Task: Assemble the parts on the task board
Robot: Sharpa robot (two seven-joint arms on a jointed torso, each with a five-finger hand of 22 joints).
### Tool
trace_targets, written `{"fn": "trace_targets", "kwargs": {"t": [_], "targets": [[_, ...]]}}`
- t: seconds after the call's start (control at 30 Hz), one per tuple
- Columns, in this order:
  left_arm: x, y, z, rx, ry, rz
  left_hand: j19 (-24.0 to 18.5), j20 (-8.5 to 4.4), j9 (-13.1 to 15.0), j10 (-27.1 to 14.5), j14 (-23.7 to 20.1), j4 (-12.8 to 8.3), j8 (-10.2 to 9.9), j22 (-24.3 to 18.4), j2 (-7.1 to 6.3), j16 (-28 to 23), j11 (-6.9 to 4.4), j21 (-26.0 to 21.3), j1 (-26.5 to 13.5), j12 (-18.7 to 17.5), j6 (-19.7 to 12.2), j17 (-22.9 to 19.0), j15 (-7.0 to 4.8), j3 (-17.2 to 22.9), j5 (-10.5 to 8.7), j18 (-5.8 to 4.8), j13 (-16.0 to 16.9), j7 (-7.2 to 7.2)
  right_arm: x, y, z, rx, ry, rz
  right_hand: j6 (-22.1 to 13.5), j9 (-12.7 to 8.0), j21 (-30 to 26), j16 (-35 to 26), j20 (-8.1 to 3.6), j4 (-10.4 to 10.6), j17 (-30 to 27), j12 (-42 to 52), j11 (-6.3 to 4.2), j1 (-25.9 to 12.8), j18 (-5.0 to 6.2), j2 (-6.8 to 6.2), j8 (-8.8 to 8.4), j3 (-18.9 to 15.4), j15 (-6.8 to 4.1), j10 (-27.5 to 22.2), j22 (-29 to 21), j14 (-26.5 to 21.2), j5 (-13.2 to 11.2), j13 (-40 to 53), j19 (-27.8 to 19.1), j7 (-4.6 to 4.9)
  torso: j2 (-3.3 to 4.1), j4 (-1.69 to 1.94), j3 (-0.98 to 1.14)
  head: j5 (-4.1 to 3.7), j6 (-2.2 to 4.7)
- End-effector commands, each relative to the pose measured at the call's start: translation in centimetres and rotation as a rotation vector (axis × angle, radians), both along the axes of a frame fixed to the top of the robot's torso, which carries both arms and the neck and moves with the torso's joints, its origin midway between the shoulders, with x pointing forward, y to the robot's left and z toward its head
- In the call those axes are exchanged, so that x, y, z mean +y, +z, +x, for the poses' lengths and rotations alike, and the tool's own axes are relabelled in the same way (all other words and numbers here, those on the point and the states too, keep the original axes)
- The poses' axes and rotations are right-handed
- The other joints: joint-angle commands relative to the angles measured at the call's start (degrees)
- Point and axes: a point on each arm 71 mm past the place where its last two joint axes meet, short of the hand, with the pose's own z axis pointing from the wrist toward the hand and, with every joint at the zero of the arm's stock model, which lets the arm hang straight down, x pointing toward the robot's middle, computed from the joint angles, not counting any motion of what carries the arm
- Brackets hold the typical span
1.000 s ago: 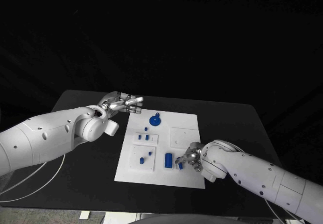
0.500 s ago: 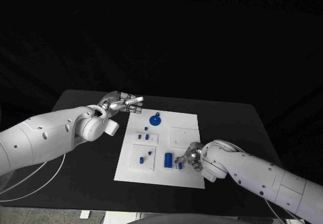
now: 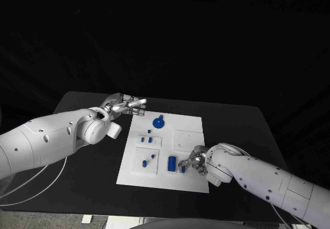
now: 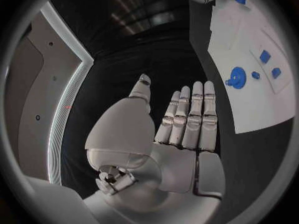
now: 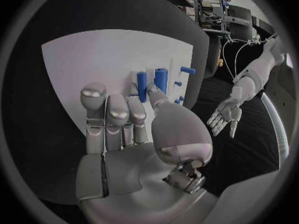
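Now, low in the picture's middle, we should keep our silver right hand (image 3: 194, 163), fingers closed, on the short blue peg (image 3: 184, 169) by the white task board's (image 3: 188, 136) near edge, while our left hand (image 3: 126, 105) waits open at upper left.

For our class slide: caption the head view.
Right hand at a blue part on the task board; left hand open beyond its corner.

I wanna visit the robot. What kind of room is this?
Probably a robot lab or test room: a black table, a white task board with small blue parts, dark drapes behind.
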Motion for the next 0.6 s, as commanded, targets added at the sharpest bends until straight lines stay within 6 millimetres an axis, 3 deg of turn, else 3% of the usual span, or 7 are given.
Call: {"fn": "trace_targets", "kwargs": {"t": [0.03, 0.27, 0.6], "targets": [[-0.22, 0.06, -0.04, -0.001, -0.015, -0.008, -0.5, 0.00, 0.0, -0.2, -0.1, 0.3, 0.0, 0.0, 0.16, -0.1, -0.05, 0.3, 0.0, -0.1, -0.4, 0.1, 0.13, -0.1, -0.31, 0.21, 0.1, 0.01, 0.41, 0.09, -0.13, -0.003, 0.032, 0.012, 0.3, -0.1, -0.1, -0.3, -0.38, 0.2, 0.1, -0.2, 0.11, 0.1, -0.45, -0.14, -0.03, -0.8, -0.43, -0.2, 2.4, 0.1, 0.0, 0.0, 3.2, 0.30, 0.01, -0.02, 0.00, 0.04, 0.05], [-0.23, 0.05, -0.04, -0.001, -0.015, -0.008, -0.5, 0.00, 0.0, -0.2, -0.1, 0.3, 0.0, 0.0, 0.16, -0.1, -0.05, 0.3, 0.0, -0.1, -0.4, 0.1, 0.13, -0.1, -0.31, 0.21, 0.1, 0.01, 0.40, 0.14, -0.14, -0.005, 0.031, 0.013, 0.3, -0.1, -0.1, -0.4, -0.38, 1.4, 0.1, -0.3, 0.16, -0.1, -0.42, -0.65, -0.04, -2.1, -0.42, -0.3, 2.4, 0.1, -0.9, -0.1, 3.2, 0.38, 0.04, -0.01, 0.01, 0.01, -0.05], [-0.26, 0.04, -0.05, -0.002, -0.016, -0.008, -0.6, 0.01, 0.0, -0.2, -0.1, 0.1, 0.0, 0.0, 0.32, -0.1, -0.05, 0.3, 0.0, -0.1, -0.5, 0.1, 0.14, -0.2, -0.28, 0.21, 0.1, 0.02, 0.41, 0.17, -0.15, -0.008, 0.036, 0.011, 0.3, -0.1, -0.2, -0.4, -0.38, 1.5, 0.1, -0.3, 0.14, 0.7, -0.39, -0.96, -0.03, -2.5, -0.43, -0.2, 2.3, 0.1, -1.1, -0.1, 3.2, 0.36, 0.00, -0.02, 0.01, 0.10, 0.02]]}}
